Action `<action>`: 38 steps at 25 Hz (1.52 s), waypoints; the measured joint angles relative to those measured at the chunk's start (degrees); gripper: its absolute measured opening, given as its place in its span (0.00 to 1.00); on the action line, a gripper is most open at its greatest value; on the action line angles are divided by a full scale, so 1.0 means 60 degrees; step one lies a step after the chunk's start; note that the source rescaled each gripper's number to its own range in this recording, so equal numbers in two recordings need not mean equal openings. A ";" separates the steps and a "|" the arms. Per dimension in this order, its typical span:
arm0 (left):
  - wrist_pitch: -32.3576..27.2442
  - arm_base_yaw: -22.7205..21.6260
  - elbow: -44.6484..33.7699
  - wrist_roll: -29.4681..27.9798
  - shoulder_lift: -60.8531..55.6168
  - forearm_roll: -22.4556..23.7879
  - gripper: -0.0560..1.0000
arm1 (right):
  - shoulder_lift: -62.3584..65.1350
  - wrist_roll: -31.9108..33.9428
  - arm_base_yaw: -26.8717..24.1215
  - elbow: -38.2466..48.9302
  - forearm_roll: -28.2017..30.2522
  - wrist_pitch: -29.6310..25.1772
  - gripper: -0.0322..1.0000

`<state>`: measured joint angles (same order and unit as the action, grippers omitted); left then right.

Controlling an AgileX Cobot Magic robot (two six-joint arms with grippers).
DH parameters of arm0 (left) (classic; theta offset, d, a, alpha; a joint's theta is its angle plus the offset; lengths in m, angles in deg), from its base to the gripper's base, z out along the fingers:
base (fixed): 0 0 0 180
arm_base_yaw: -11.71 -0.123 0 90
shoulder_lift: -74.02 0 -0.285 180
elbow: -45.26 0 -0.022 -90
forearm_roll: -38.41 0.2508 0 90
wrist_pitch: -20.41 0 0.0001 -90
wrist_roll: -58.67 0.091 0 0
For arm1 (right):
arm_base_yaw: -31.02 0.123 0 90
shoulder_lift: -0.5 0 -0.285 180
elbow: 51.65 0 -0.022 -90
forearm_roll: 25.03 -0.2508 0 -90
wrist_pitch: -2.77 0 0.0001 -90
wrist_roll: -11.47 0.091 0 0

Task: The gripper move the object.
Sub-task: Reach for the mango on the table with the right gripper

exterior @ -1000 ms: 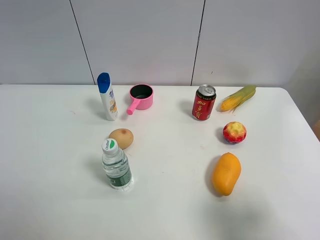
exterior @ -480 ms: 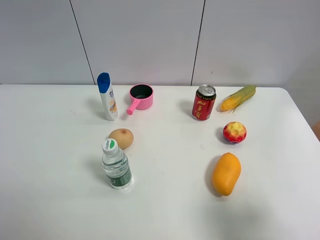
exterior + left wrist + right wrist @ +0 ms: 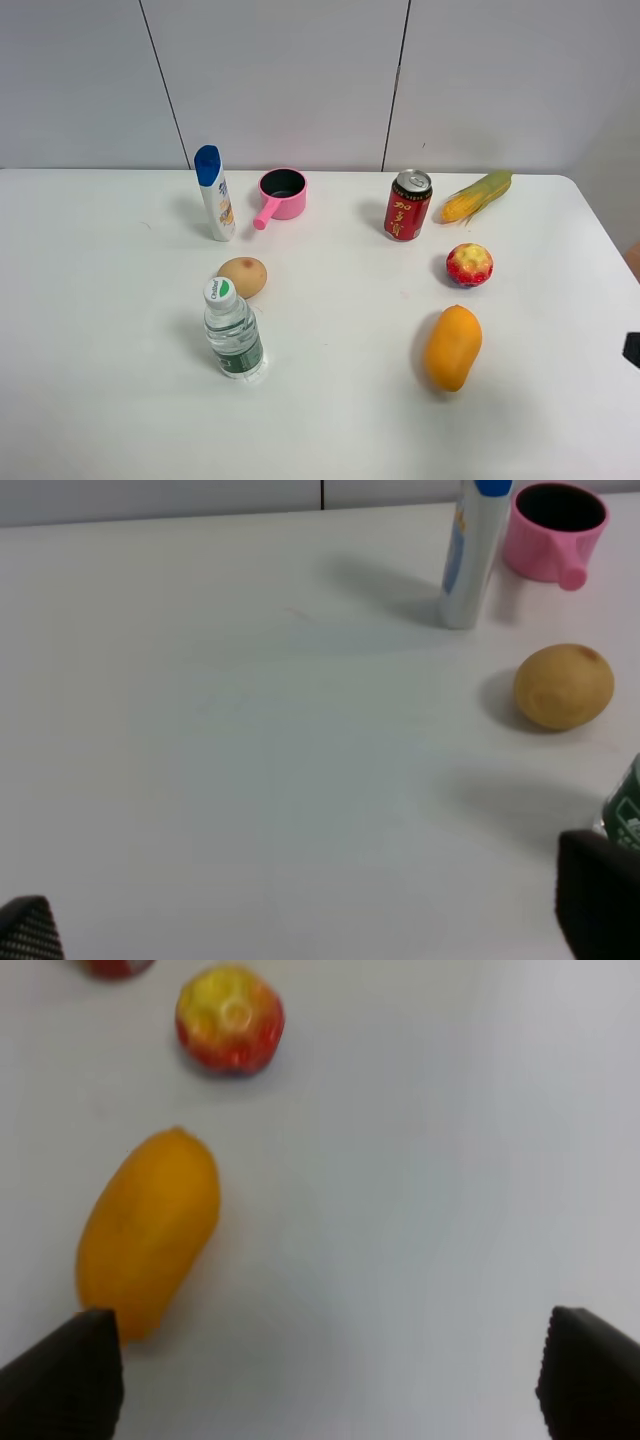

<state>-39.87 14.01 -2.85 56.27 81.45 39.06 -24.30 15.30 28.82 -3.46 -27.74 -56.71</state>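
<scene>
The orange-yellow mango (image 3: pixel 452 347) lies on the white table (image 3: pixel 330 420) at the front right, below the red-yellow apple (image 3: pixel 469 265). In the right wrist view the mango (image 3: pixel 150 1235) lies ahead of my right gripper (image 3: pixel 325 1385), close to one fingertip (image 3: pixel 62 1380) and not touching it. That gripper is open and empty. A black bit of the right arm (image 3: pixel 632 350) shows at the exterior view's right edge. My left gripper (image 3: pixel 310 920) is open and empty over bare table, and is out of the exterior view.
A water bottle (image 3: pixel 232 330), a brown potato (image 3: pixel 243 277), a shampoo bottle (image 3: pixel 215 193) and a pink pot (image 3: pixel 280 195) stand on the left half. A red can (image 3: pixel 408 205) and a corn cob (image 3: pixel 477 196) are at the back right.
A black part of the right arm has come into the exterior view at its right edge. The objects on the table have not moved.
</scene>
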 joint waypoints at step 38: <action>0.0000 0.0000 0.0000 0.0000 0.0000 0.0006 1.00 | -1.2798 0.0775 0.2299 -0.1002 -0.3194 0.6359 1.00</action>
<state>-39.87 14.01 -2.85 56.27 81.45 39.10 -101.09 19.94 42.62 -9.47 -46.90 -18.55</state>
